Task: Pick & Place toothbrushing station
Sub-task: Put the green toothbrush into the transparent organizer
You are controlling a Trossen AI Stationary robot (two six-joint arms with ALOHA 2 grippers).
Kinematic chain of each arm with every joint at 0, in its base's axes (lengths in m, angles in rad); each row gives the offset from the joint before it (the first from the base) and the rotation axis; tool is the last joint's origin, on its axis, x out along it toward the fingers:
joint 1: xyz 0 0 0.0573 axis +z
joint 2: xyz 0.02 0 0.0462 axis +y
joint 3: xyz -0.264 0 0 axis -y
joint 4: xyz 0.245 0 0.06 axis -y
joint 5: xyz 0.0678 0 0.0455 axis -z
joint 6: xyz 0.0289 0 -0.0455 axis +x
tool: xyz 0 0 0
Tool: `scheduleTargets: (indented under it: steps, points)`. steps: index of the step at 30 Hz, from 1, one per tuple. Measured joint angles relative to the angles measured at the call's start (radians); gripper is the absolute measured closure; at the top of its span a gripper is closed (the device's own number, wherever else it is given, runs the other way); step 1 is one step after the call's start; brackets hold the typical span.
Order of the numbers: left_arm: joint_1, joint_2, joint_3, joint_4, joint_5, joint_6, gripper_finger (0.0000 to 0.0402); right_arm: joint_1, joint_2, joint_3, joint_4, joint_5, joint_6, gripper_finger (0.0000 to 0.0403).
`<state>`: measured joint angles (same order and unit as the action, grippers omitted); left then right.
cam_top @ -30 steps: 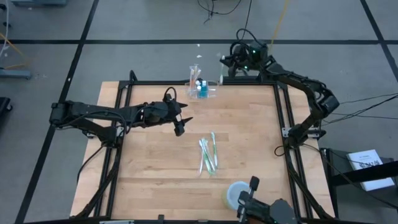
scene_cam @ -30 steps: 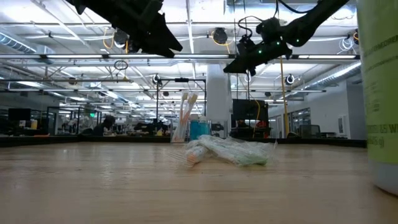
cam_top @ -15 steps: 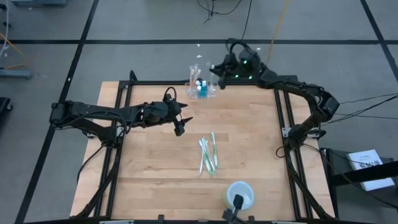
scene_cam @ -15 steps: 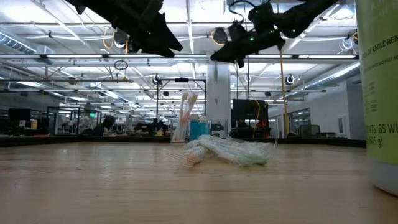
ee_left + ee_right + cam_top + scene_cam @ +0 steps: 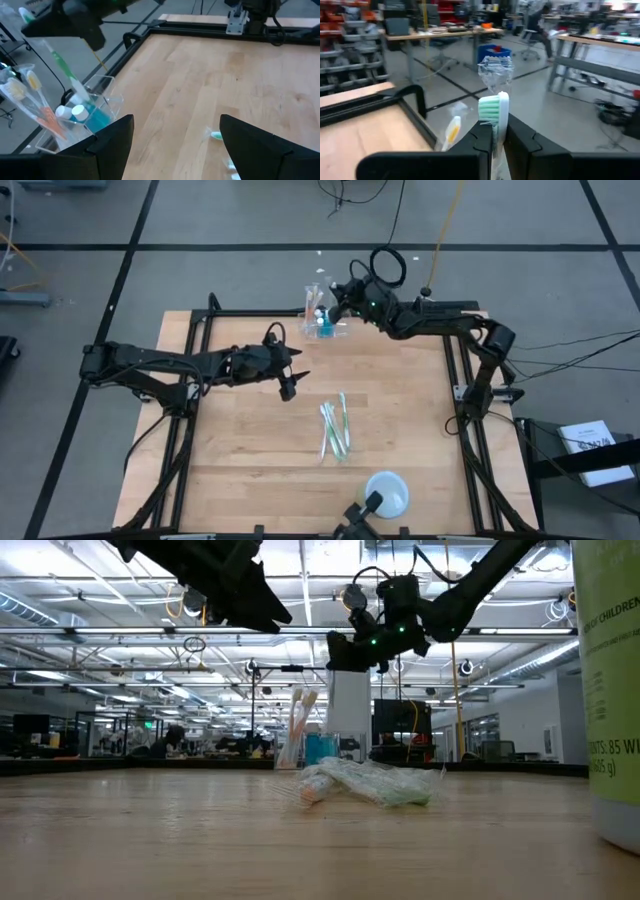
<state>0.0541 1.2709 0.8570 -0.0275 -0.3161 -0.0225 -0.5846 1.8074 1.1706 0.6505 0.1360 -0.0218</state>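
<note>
One toothbrush is what we are clamping in the right gripper over the holder (left gripper is hovering apart above the tabletop).

One clear holder cup at table's far edge, one white-lidded tub near front edge, two arms.

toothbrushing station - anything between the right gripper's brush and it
Nothing visible does. The right gripper, shut on a green toothbrush, hangs just above the toothbrushing station at the table's far edge, with only open air between.
</note>
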Motion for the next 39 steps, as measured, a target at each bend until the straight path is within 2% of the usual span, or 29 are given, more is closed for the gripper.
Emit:
scheduleTargets:
  steps: [3,9,13,20,30,34,39]
  points:
    - [-0.007,0.0,0.0,-0.008,0.0,0.001,0.0105,0.004,0.007,0.0,-0.013,0.048,-0.032,0.0383]
    - [-0.011,0.0,0.0,-0.016,0.0,0.005,0.0105,0.028,-0.045,-0.002,0.024,0.053,-0.098,0.0383]
    - [-0.01,0.0,0.0,-0.015,0.0,0.003,0.0105,0.043,-0.073,-0.001,-0.026,0.101,-0.124,0.0383]
    - [-0.01,0.0,0.0,-0.015,0.0,-0.012,0.0105,0.021,-0.043,-0.003,-0.124,0.128,-0.09,0.0383]
    - [-0.01,0.0,0.0,-0.022,0.0,-0.025,0.0105,0.002,-0.043,-0.095,-0.015,0.103,-0.044,0.0383]
    - [-0.01,0.0,0.0,-0.022,0.0,-0.026,0.0105,0.002,-0.057,-0.094,-0.028,0.103,-0.048,0.0383]
    - [-0.01,0.0,0.0,-0.024,0.0,-0.028,0.0105,-0.004,-0.094,-0.095,-0.138,0.105,-0.05,0.0383]
